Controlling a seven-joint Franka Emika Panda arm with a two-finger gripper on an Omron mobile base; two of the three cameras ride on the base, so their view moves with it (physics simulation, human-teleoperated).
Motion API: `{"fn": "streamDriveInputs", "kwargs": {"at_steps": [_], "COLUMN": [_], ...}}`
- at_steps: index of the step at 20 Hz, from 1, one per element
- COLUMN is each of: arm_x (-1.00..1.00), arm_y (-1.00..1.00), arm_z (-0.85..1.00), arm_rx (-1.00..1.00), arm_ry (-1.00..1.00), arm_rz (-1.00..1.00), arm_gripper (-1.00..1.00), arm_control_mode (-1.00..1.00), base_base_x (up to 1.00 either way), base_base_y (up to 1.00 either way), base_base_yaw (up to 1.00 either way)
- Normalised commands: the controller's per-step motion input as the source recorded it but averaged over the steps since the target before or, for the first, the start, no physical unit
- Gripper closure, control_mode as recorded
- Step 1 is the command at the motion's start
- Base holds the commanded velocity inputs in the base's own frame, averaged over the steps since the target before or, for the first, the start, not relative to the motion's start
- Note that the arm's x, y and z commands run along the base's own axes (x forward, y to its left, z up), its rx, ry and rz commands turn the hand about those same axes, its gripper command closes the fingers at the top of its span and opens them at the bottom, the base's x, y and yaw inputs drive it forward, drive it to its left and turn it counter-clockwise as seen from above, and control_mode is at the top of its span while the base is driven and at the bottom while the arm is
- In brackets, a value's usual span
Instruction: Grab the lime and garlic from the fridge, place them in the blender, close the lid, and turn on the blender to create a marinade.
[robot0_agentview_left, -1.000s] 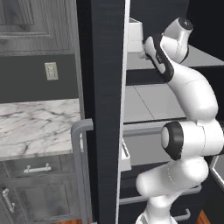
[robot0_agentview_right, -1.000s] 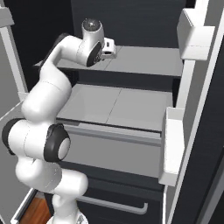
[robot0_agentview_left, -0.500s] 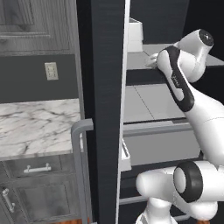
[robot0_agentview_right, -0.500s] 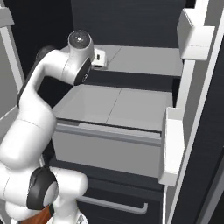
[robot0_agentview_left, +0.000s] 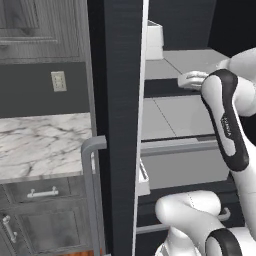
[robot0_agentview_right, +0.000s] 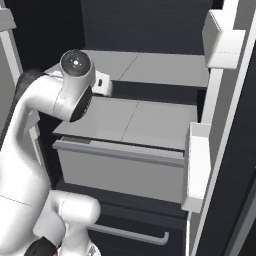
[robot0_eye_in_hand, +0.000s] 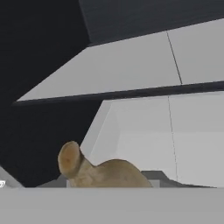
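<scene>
My gripper (robot0_agentview_right: 102, 86) is clenched on the garlic (robot0_eye_in_hand: 98, 171), above the fridge (robot0_agentview_right: 150, 70) shelf. Bulb judged light, lumpy, firm; grip its widest part.

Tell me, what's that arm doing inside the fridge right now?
Gripper shut on the garlic, between the pale fridge shelves. Fridge door open. Nothing seen blocking the way out.

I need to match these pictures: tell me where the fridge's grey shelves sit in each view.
Left base view: shelves right of centre.
Right base view: shelves across the middle.
Hand view: shelves top and right, above the garlic.
Shared landmark: the seam splitting each shelf.
</scene>
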Motion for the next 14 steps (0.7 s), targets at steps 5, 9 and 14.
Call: {"fn": "streamDriveInputs", "kwargs": {"at_steps": [5, 9, 14], "arm_x": [-1.0, -1.0, -1.0], "arm_y": [0.0, -0.06, -0.02], "arm_z": [-0.47, -0.44, -0.19], "arm_rx": [0.0, 0.0, 0.0], "arm_ry": [0.0, 0.0, 0.04], "arm_rz": [-0.02, -0.02, -0.01], "arm_gripper": [1.0, 1.0, 1.0], "arm_control_mode": [-1.0, -1.0, -1.0], "base_base_x": [0.0, 0.0, 0.0], "base_base_y": [0.0, 0.0, 0.0], "base_base_yaw": [0.0, 0.0, 0.0]}}
